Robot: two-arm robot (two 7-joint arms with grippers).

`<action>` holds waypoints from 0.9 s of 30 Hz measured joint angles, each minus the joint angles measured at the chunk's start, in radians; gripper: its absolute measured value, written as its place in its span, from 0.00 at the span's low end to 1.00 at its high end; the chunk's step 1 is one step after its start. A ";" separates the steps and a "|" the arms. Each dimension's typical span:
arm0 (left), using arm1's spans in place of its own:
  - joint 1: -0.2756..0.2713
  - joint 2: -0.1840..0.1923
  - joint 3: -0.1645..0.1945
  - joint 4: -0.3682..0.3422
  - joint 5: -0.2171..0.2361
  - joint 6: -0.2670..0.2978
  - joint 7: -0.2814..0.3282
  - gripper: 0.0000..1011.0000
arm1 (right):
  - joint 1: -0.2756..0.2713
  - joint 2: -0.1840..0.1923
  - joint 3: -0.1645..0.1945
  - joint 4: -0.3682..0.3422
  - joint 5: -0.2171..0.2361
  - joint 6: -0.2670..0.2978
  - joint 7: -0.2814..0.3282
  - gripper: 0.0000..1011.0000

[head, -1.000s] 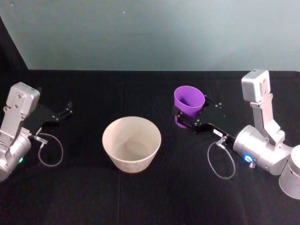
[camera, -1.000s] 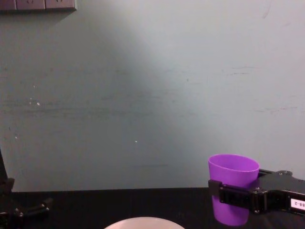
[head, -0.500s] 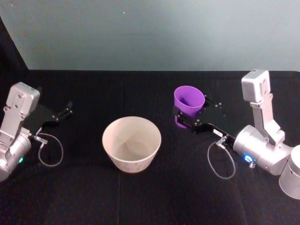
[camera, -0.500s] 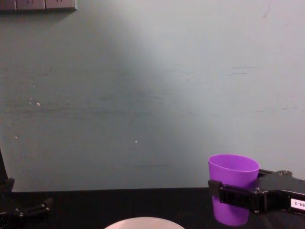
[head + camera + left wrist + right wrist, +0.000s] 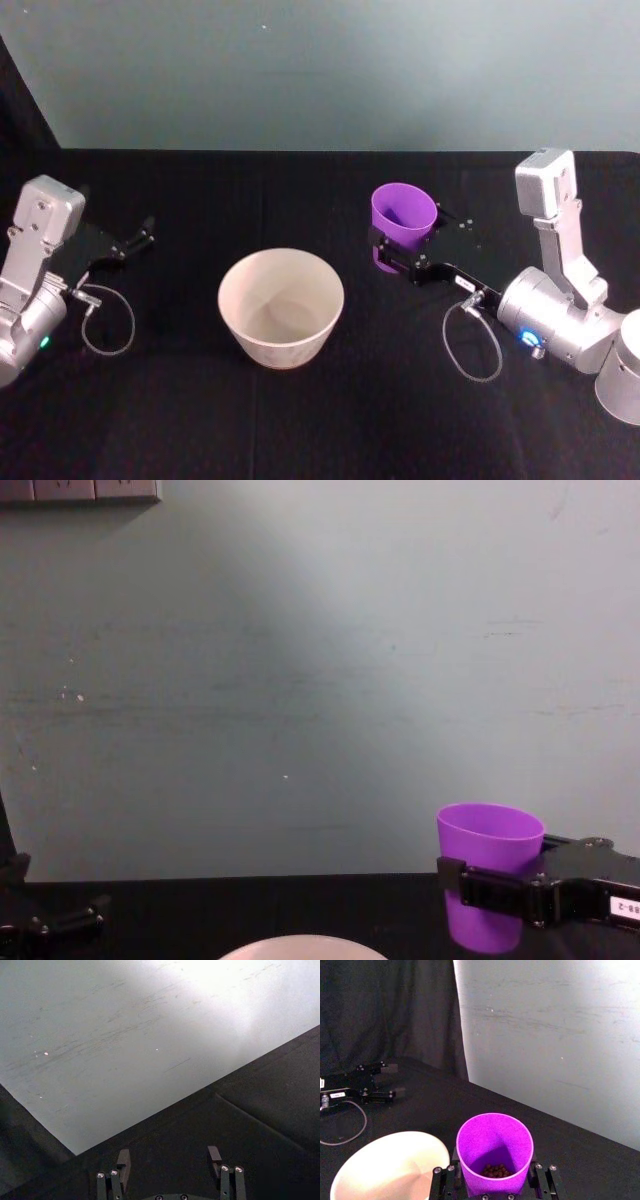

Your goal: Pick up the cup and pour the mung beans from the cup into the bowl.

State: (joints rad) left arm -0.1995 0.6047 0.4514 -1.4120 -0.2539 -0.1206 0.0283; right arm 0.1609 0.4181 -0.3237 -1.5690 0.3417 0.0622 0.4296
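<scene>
Right gripper (image 5: 405,235) closed against both sides of the cup (image 5: 403,212) — cup upright, mung beans (image 5: 495,1170) in its bottom, near the bowl's right side, not touching; left gripper (image 5: 142,238) parked far left — fingers apart, holding nothing.

the left end effector (image 5: 92,913) has stayed still at the lower left of the chest view since a second ago, close to the frame's bottom edge. in the head view its tip has slipped slightly lower over the tabletop (image 5: 300,420).
</scene>
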 joint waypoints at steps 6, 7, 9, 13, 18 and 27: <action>0.000 0.000 0.000 0.000 0.000 0.000 0.000 0.99 | 0.000 0.000 0.000 0.000 0.000 0.000 0.000 0.71; 0.000 0.000 0.000 0.000 0.000 0.000 0.000 0.99 | 0.000 0.000 0.000 0.000 0.000 0.000 0.000 0.71; 0.000 0.000 0.000 0.000 0.000 0.000 0.000 0.99 | 0.000 0.000 0.000 0.000 0.000 0.000 0.000 0.71; 0.000 0.000 0.000 0.000 0.000 0.000 0.000 0.99 | 0.000 0.000 0.000 0.000 0.000 0.000 0.000 0.71; 0.000 0.000 0.000 0.000 0.000 0.000 0.000 0.99 | 0.000 0.000 0.000 0.000 0.000 0.000 0.000 0.71; 0.000 0.000 0.000 0.000 0.000 0.000 0.000 0.99 | 0.000 0.000 0.000 0.000 0.000 0.000 0.000 0.71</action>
State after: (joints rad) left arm -0.1995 0.6047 0.4514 -1.4120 -0.2539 -0.1206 0.0283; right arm 0.1609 0.4181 -0.3236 -1.5690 0.3417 0.0622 0.4295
